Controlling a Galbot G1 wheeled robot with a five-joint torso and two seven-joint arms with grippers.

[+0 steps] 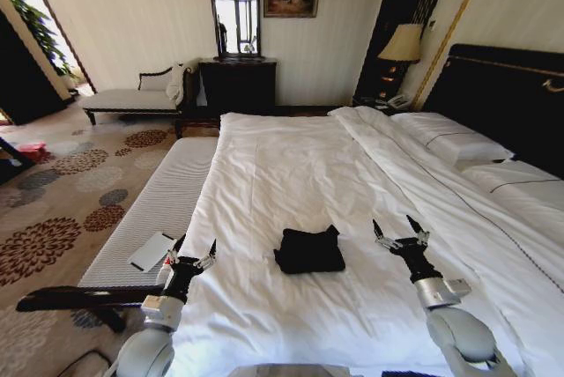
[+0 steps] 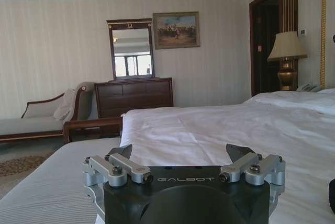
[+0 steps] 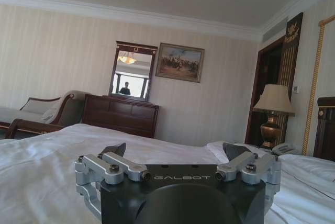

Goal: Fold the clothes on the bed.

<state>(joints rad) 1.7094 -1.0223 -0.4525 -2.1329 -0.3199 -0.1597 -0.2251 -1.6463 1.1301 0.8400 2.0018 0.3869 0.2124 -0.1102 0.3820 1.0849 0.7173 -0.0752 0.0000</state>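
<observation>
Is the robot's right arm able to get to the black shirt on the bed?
Probably yes. The right end effector hovers open just beside the folded shirt, with only bare white duvet between them and nothing in the way.

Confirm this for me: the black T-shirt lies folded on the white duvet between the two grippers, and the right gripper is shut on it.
One thing is wrong. In the head view the right gripper is not shut on the black T-shirt; its fingers are open and it sits apart from the shirt, to its right. The rest holds: the shirt lies folded on the white duvet, between it and the left gripper, also open.
</observation>
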